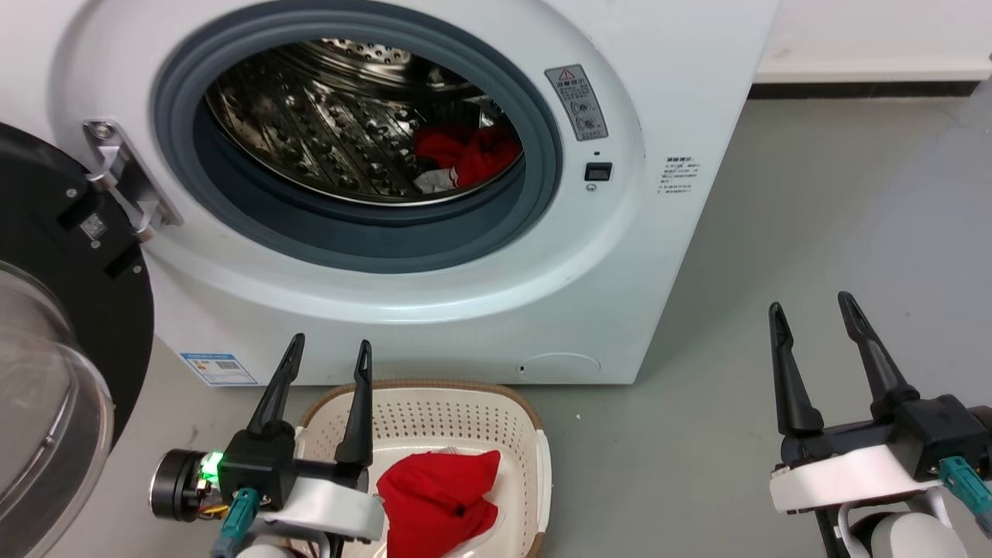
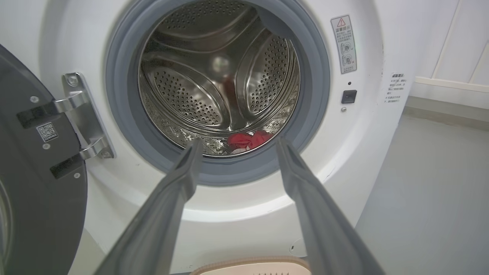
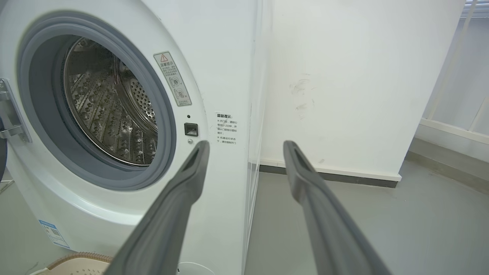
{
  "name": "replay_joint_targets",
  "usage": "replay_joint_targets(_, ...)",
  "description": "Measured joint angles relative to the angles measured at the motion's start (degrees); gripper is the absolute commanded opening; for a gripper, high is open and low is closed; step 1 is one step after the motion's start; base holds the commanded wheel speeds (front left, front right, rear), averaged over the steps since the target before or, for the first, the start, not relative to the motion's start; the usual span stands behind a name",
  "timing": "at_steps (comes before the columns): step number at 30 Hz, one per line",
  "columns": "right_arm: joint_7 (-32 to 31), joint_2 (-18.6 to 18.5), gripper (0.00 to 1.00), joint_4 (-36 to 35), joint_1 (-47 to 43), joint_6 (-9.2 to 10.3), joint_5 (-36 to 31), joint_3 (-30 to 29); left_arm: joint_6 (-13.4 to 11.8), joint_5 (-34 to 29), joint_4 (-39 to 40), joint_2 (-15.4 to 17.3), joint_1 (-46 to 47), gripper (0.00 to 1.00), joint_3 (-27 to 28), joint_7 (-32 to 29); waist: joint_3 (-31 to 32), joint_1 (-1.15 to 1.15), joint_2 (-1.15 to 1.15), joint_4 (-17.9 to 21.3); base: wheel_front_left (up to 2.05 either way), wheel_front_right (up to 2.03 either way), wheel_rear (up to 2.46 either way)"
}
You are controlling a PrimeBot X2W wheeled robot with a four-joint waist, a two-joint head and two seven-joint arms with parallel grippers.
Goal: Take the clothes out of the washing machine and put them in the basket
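Grey floor (image 1: 814, 232) stretches off to the right, meeting a white wall (image 3: 344, 76) beside the washing machine (image 1: 682, 93), whose round opening faces the robot. Its door (image 1: 70, 310) hangs wide open on the left, on a metal hinge (image 1: 124, 182). Low on the right side of the steel drum (image 1: 325, 124), near the front lip, lie some crumpled clothes (image 1: 473, 155), mostly red with a little white, the heap spread more sideways than deep. Just in front of the machine stands the basket (image 1: 434, 418), holding a bunched red garment (image 1: 438, 500) that slants from upper right to lower left. The left gripper (image 1: 331, 341) hovers over the basket's left rim, fingers parted and holding nothing, pointing up at the machine's opening. The right gripper (image 1: 810, 301) is well apart over bare floor, fingers spread and empty, leaning slightly left toward the machine's right corner.
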State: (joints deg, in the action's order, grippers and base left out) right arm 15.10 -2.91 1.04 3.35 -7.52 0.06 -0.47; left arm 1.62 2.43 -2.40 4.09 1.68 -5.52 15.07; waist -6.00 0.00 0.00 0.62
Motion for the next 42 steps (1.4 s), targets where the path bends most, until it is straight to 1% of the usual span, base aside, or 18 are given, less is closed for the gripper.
replay_joint_targets(4,0.0,0.0,1.0,-0.54,0.63,0.0,0.0,0.05,0.94,-0.22,-1.37,0.16,1.89,1.0,0.23,0.0,-2.03,0.0,0.0,0.62,0.0,0.0,0.0)
replay_joint_targets(7,0.0,0.0,1.0,-0.94,2.4,0.0,-0.01,0.21,1.94,-0.19,-3.52,0.99,4.86,1.0,0.52,0.0,-4.21,0.0,0.0,1.26,0.0,0.0,0.0)
replay_joint_targets(13,0.0,0.0,1.0,-1.78,5.49,0.0,-0.03,0.49,4.45,0.78,-12.0,4.69,15.98,1.0,0.08,-0.03,-10.04,0.01,0.0,2.88,0.0,0.0,0.0)
replay_joint_targets(16,0.0,-0.02,1.0,-2.45,6.76,0.0,0.0,0.81,5.17,2.97,-17.31,6.97,23.75,1.0,-0.11,-2.36,-13.34,0.01,0.0,3.89,0.0,0.0,0.0)
replay_joint_targets(21,0.0,-0.03,1.0,-3.64,8.89,0.0,0.62,1.97,5.78,6.3,-23.8,11.73,38.14,1.0,-1.72,-8.34,-19.13,0.02,0.0,6.03,0.0,0.0,0.0)
replay_joint_targets(23,0.0,-0.02,1.0,-4.19,9.78,0.0,0.98,2.5,5.78,8.03,-25.77,13.68,43.67,1.0,-4.65,-11.46,-21.41,0.02,0.0,7.03,0.0,0.0,0.0)
replay_joint_targets(25,-0.01,-0.04,1.0,-4.61,10.58,0.0,1.26,2.88,5.87,11.02,-27.71,15.22,49.65,1.0,-7.01,-14.17,-23.64,0.02,0.0,8.06,0.0,0.0,0.0)
replay_joint_targets(29,0.0,-0.03,1.0,-5.13,12.39,0.0,2.33,3.77,5.87,16.01,-32.93,20.17,60.12,1.0,-11.87,-20.19,-27.84,0.02,0.0,10.31,0.0,0.0,0.0)
replay_joint_targets(31,0.0,-0.03,1.0,-5.28,13.03,0.0,3.08,4.25,5.87,19.7,-35.34,21.21,64.29,1.0,-13.33,-23.17,-29.67,0.02,0.0,11.57,0.0,0.0,0.0)
replay_joint_targets(33,-0.01,-0.07,1.0,-5.48,13.57,0.0,3.58,4.79,5.88,21.63,-36.97,22.49,68.31,1.0,-15.44,-25.7,-31.34,0.02,0.0,12.77,0.0,0.0,0.0)
replay_joint_targets(36,0.0,-0.04,1.0,-5.67,14.49,0.0,4.39,6.0,5.87,25.73,-39.71,23.66,73.99,1.0,-16.37,-29.45,-33.39,0.02,0.0,14.73,0.0,0.0,0.0)
replay_joint_targets(42,0.0,-0.04,1.0,-6.06,15.95,0.0,6.02,8.24,5.87,28.03,-44.78,25.73,82.42,1.0,-18.86,-36.11,-37.03,0.02,0.0,18.27,0.0,0.0,0.0)
